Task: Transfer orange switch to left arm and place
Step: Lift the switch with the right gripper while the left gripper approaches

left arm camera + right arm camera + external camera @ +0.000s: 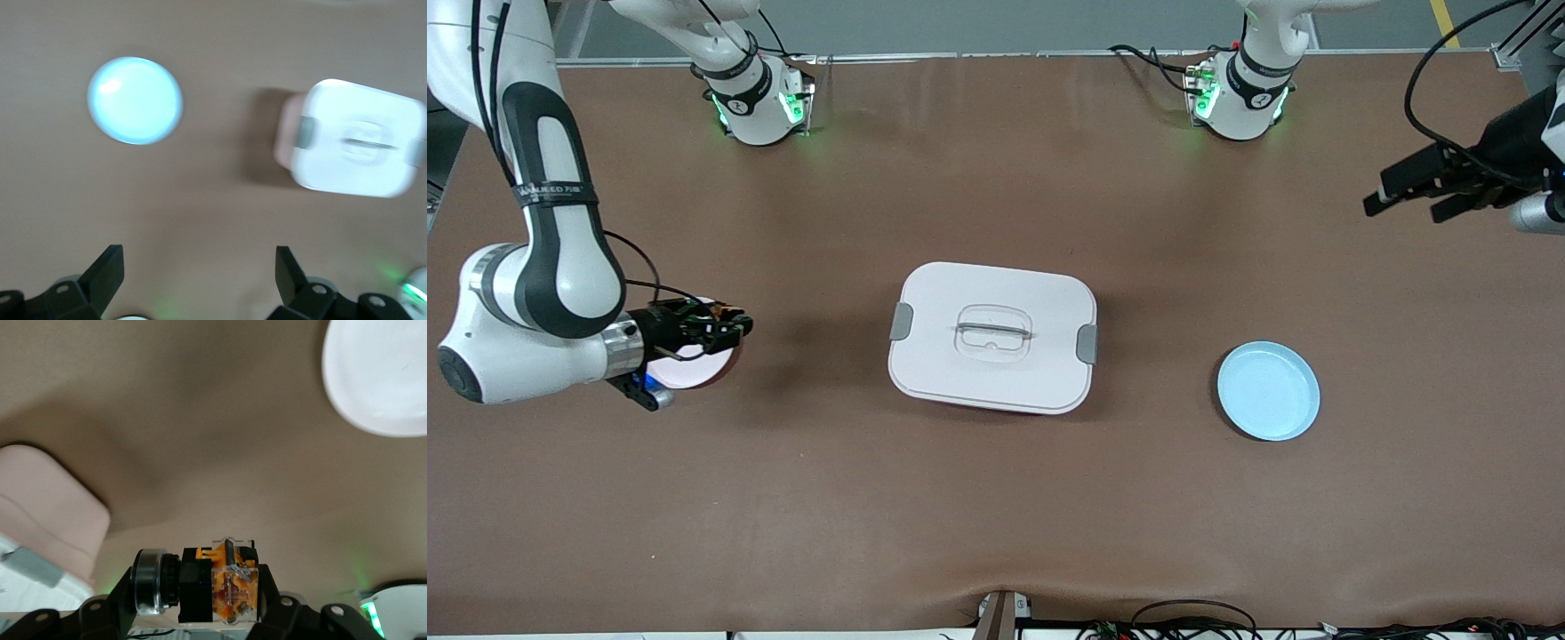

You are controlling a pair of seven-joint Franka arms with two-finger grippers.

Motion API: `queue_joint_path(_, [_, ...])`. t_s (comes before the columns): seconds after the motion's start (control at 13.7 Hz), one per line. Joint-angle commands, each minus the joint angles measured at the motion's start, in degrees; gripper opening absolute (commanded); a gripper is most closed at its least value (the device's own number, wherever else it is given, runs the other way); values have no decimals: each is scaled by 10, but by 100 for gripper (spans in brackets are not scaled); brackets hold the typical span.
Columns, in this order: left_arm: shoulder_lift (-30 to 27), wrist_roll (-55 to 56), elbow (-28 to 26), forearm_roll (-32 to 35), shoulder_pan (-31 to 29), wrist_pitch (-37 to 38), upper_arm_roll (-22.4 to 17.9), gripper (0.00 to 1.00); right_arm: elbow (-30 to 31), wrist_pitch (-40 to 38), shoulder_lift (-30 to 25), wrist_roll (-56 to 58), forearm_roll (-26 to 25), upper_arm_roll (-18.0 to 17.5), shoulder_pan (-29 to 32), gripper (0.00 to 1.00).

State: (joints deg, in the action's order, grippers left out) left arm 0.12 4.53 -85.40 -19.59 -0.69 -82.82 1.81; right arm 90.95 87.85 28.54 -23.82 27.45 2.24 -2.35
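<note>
The orange switch [230, 587], with a black body, an orange block and a clear-rimmed round cap, is clamped sideways between the fingers of my right gripper [199, 599]. In the front view that right gripper [738, 327] hangs shut on the switch [723, 315] over the rim of a pink plate [694, 369], toward the right arm's end of the table. The white box [992, 336] with grey latches sits at mid-table, apart from both grippers. My left gripper [1400, 210] is raised over the left arm's end of the table, open and empty, its fingers [110, 273] spread wide.
A light blue plate [1268, 391] lies between the box and the left arm's end, and the left wrist view shows this plate [135, 100] beside the box [353, 137]. The right wrist view shows a pale round plate [380, 373] and a corner of the box [40, 513].
</note>
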Motion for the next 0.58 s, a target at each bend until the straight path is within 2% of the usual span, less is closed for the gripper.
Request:
queue_joint_path(0.0, [-6, 1, 4, -75, -1, 14, 1, 100, -30, -30, -7, -124, 67, 3, -42, 0])
queue_joint_path(0.07, [-5, 1, 3, -100, 2, 14, 3, 100, -39, -31, -8, -174, 92, 3, -57, 0])
queue_joint_path(0.36, [15, 5, 1, -191, 15, 7, 20, 100, -91, -30, -9, -336, 131, 2, -122, 0])
queue_joint_path(0.51, [25, 33, -3, -213, 15, -22, 49, 100, -107, -30, -11, -408, 192, 2, -139, 0])
